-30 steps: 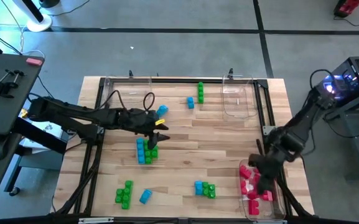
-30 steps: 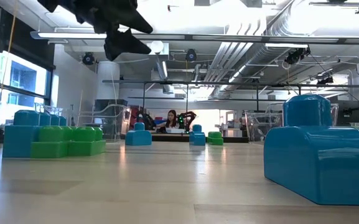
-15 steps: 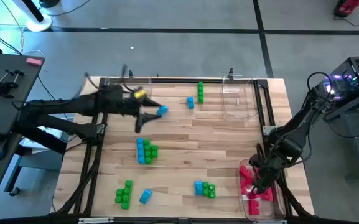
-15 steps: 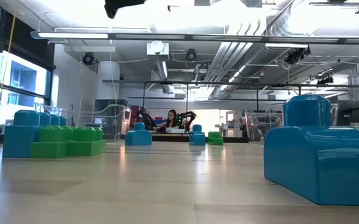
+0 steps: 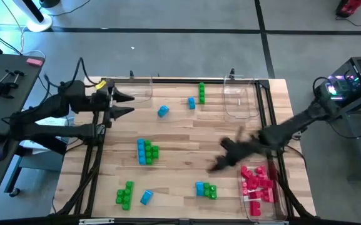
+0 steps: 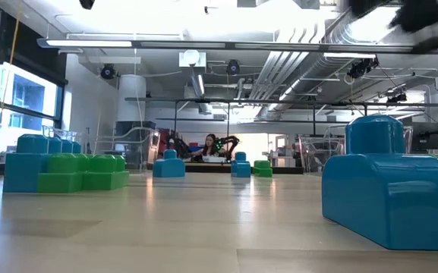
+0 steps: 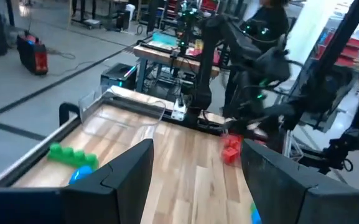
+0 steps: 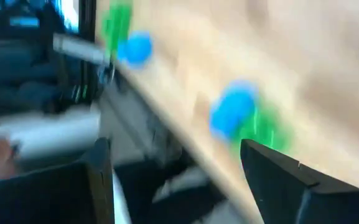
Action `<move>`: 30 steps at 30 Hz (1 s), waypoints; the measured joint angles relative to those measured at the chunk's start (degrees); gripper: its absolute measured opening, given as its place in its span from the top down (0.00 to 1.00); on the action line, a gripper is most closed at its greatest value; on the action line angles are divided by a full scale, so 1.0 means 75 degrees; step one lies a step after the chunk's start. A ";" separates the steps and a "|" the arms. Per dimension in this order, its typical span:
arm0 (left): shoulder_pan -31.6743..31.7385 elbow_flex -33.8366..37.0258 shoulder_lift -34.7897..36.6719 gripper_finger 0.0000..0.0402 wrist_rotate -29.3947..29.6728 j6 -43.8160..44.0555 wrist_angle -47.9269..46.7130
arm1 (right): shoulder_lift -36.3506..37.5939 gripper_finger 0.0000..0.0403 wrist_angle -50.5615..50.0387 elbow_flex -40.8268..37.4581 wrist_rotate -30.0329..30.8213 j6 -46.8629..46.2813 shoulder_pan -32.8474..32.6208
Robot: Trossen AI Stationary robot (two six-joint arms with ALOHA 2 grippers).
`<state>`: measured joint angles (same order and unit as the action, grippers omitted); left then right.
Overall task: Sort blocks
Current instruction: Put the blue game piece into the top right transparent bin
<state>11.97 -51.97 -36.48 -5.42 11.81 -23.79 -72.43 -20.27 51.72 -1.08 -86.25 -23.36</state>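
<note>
Blocks lie scattered on the wooden table: a blue-and-green cluster (image 5: pixel 146 151) at the middle, a blue one (image 5: pixel 162 111) and a blue and green pair (image 5: pixel 196 97) farther back, green (image 5: pixel 125 195), blue (image 5: pixel 146 197) and a blue-green group (image 5: pixel 206 190) near the front. Red blocks (image 5: pixel 258 182) lie in the near right clear tray. My left gripper (image 5: pixel 129 104) stands open at the far left, raised, with nothing between its fingers (image 7: pixel 195 155). My right gripper (image 5: pixel 216 164), blurred, hangs open over the table just left of the red tray, above the blue-green group (image 8: pixel 244 118).
An empty clear tray (image 5: pixel 130 89) stands at the far left by my left gripper, another (image 5: pixel 239 100) at the far right. In the low view a big blue block (image 6: pixel 389 189) fills the right foreground. A person sits at a desk far behind the table.
My left gripper has drawn back from above the middle blue-green cluster toward the table's far left and risen, staying open. My right gripper has swung out of the red tray toward the table's left, over the boards, turning as it went. No block on the table has moved.
</note>
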 joint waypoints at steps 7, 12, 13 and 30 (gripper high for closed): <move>-0.0003 0.1031 0.0345 0.43 0.0198 0.1220 0.1041 | -0.2486 0.45 0.1241 0.1102 -0.0188 0.4262 0.3401; 0.0003 0.1127 0.0050 0.43 0.0745 0.1520 0.1701 | -0.4006 0.45 -0.1137 0.3326 0.1542 0.6239 0.4919; 0.0003 0.1129 -0.0033 0.43 0.0970 0.1594 0.1871 | -0.4292 0.45 -0.1583 0.3735 0.1858 0.6539 0.5132; 0.0740 0.1126 -0.1514 0.43 0.2060 0.1948 0.4260 | -0.6446 0.45 -0.3377 0.5531 0.1540 0.6701 0.6344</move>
<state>17.52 -43.53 -47.83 10.03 26.42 8.16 -120.77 -45.60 93.21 10.47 -35.99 24.22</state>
